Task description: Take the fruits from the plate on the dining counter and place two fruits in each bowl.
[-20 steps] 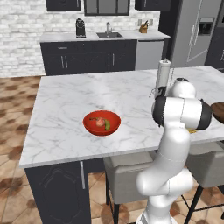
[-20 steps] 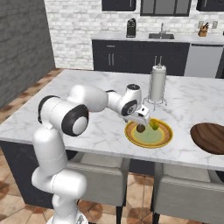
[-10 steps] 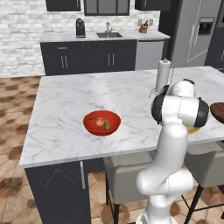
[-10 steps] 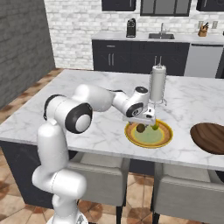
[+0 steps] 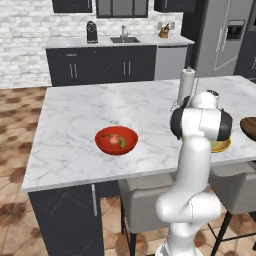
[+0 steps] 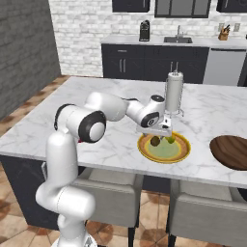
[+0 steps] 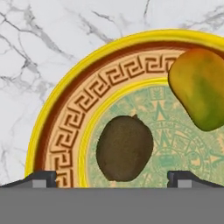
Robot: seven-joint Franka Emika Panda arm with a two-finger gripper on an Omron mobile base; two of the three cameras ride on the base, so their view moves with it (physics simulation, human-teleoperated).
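On the yellow-rimmed plate (image 7: 65,127) lie a brown oval fruit (image 7: 124,148) and a yellow-green fruit (image 7: 199,89) with an orange blush. My gripper (image 7: 111,177) hangs open just above the plate, its fingertips on either side of the brown fruit and apart from it. From the right base view, the gripper (image 6: 155,133) sits over the plate (image 6: 144,150), above the brown fruit (image 6: 155,141). The red bowl (image 5: 116,140) holds a reddish fruit (image 5: 114,138) and a small green one (image 5: 122,142). The dark wooden bowl (image 6: 231,152) stands right of the plate.
A paper towel holder (image 6: 174,94) stands just behind the plate, close to my hand. The white marble dining counter (image 5: 100,110) stretches left towards the red bowl. Grey stools stand along the counter's front edge. Dark cabinets with a sink line the back wall.
My hand has come down slightly over the plate, ending above the brown fruit. The jaws stayed open. The fruits have not moved.
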